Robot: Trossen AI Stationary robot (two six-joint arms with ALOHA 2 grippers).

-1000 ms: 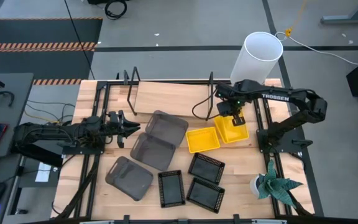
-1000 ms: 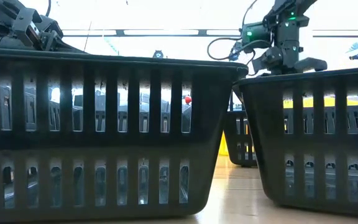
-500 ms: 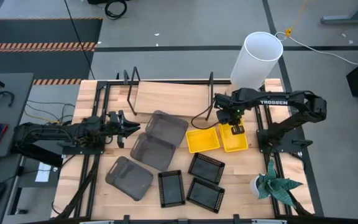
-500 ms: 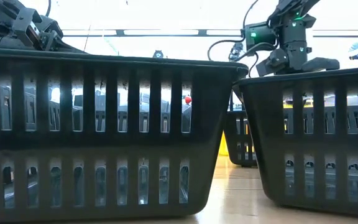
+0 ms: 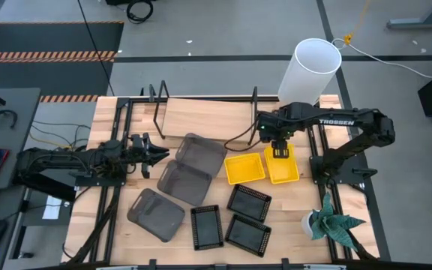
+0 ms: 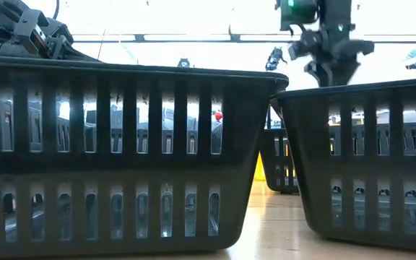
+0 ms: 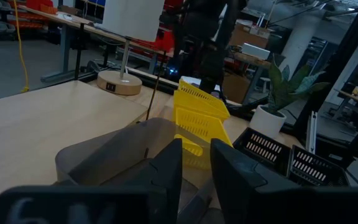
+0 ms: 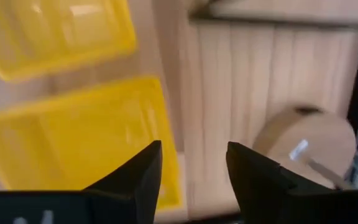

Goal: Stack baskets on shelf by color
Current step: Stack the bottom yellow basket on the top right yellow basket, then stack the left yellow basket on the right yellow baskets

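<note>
Table [image 5: 111, 225]: three grey baskets [image 5: 190, 166], three black, two yellow; right tool [image 5: 279, 142] open, empty.

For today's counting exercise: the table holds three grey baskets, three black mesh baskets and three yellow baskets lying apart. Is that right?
Not quite. The high view shows only two yellow baskets lying apart. The three grey baskets and three black mesh baskets are as stated.

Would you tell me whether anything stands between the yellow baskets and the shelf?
Nothing visible does. The two yellow baskets lie on the table just in front of the shelf, whose board is bare. The right gripper, open, hovers over their far edge.
</note>
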